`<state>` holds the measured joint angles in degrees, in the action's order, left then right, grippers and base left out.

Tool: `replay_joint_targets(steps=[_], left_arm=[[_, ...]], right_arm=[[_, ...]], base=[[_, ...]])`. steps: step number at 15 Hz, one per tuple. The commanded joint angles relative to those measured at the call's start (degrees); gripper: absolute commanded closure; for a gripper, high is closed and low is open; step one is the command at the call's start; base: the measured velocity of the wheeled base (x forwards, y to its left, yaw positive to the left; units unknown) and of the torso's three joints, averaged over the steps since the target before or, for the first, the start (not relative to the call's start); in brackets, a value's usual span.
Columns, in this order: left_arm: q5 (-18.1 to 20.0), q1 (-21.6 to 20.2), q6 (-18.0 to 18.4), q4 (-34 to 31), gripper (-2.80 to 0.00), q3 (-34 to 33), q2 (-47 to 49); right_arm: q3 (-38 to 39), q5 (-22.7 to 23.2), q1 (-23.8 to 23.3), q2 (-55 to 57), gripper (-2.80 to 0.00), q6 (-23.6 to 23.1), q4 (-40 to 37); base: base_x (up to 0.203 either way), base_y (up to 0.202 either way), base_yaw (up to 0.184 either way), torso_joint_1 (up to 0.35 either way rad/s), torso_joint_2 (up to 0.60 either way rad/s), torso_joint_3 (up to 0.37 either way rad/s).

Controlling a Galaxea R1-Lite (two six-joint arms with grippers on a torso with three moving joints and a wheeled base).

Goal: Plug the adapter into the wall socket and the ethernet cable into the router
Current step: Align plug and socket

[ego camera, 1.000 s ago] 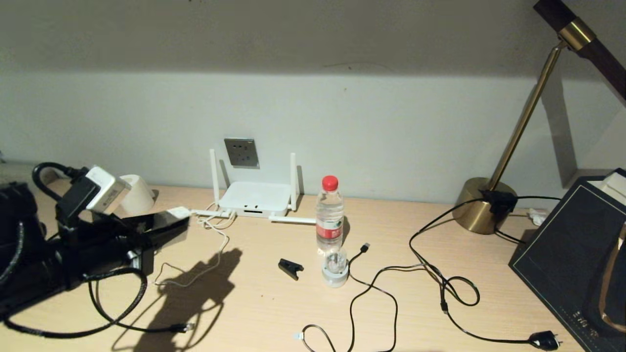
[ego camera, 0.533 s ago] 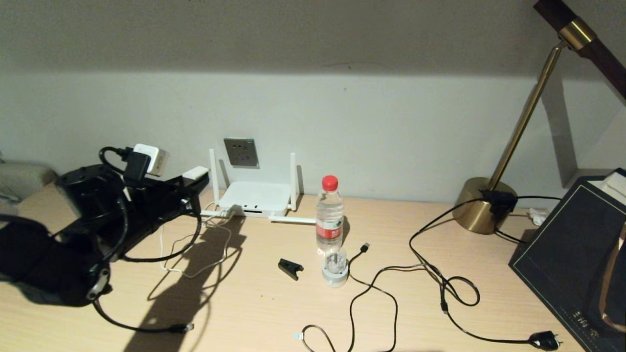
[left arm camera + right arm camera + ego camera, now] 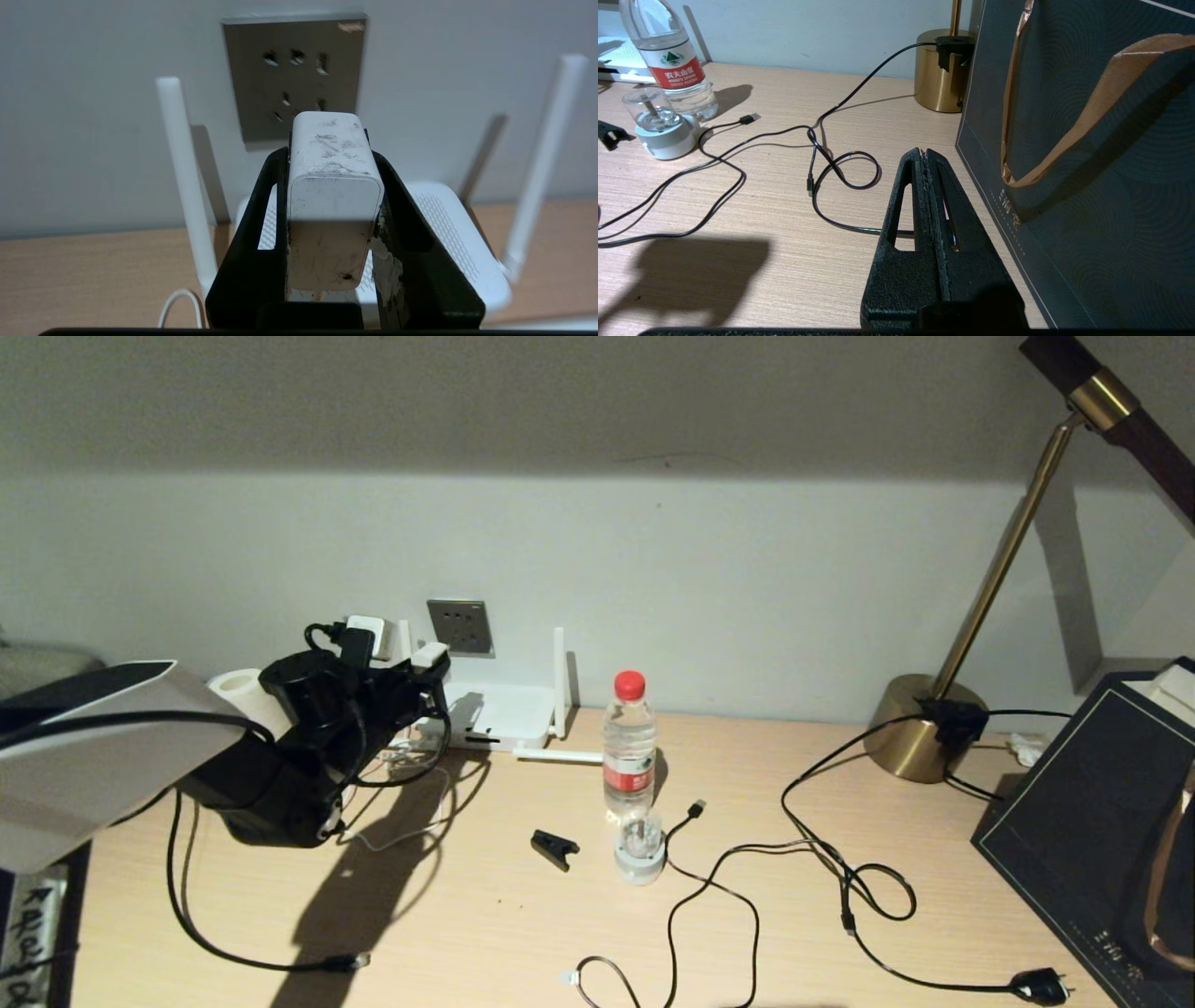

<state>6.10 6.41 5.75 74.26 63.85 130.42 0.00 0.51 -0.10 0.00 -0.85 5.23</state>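
Note:
My left gripper (image 3: 425, 663) is shut on the white adapter (image 3: 430, 655) and holds it just in front of the grey wall socket (image 3: 460, 626), slightly below and left of it. In the left wrist view the adapter (image 3: 332, 186) sits between the black fingers (image 3: 261, 205), its far end over the lower edge of the wall socket (image 3: 294, 74); its prong face is hidden. The white router (image 3: 504, 714) lies under the socket. The ethernet cable (image 3: 191, 919) loops to its connector (image 3: 353, 959) near the table's front. My right gripper (image 3: 926, 151) is shut and empty.
A water bottle (image 3: 629, 747), a small clear-domed device (image 3: 640, 849) and a black clip (image 3: 555, 848) stand mid-table. A thin black USB cable (image 3: 714, 887) and the lamp cord (image 3: 868, 887) trail right. The brass lamp base (image 3: 924, 728) and a dark bag (image 3: 1102, 821) stand at right.
My left arm has swung forward and right toward the wall, carrying the adapter from beside the router's left side to just in front of the socket. The right arm has not moved.

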Motion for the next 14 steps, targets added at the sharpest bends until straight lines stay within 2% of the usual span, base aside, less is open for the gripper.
replay_joint_targets(steps=[1, 4, 7, 14], left_arm=[[-1.3, 0.4, -0.7, 1.9, 0.00, 4.2, 4.8], [-2.6, 0.6, -1.1, 2.5, 0.00, 4.7, 5.4], [-4.3, 1.4, -2.3, 5.7, 0.00, 5.9, 6.7], [-6.1, 1.9, -3.8, 6.7, 0.00, 9.0, 7.8]], right_arm=[[2.0, 0.0, 0.0, 0.1, 0.00, 0.0, 0.1], [2.0, 0.0, 0.0, 0.1, 0.00, 0.0, 0.1], [1.9, 0.0, 0.0, 0.1, 0.00, 0.0, 0.0], [2.0, 0.0, 0.0, 0.1, 0.00, 0.0, 0.1]], base=[[0.000, 0.000, 0.000, 0.000, 0.00, 0.000], [0.000, 0.000, 0.000, 0.000, 0.00, 0.000], [0.000, 0.000, 0.000, 0.000, 0.00, 0.000], [0.000, 0.000, 0.000, 0.000, 0.00, 0.000]])
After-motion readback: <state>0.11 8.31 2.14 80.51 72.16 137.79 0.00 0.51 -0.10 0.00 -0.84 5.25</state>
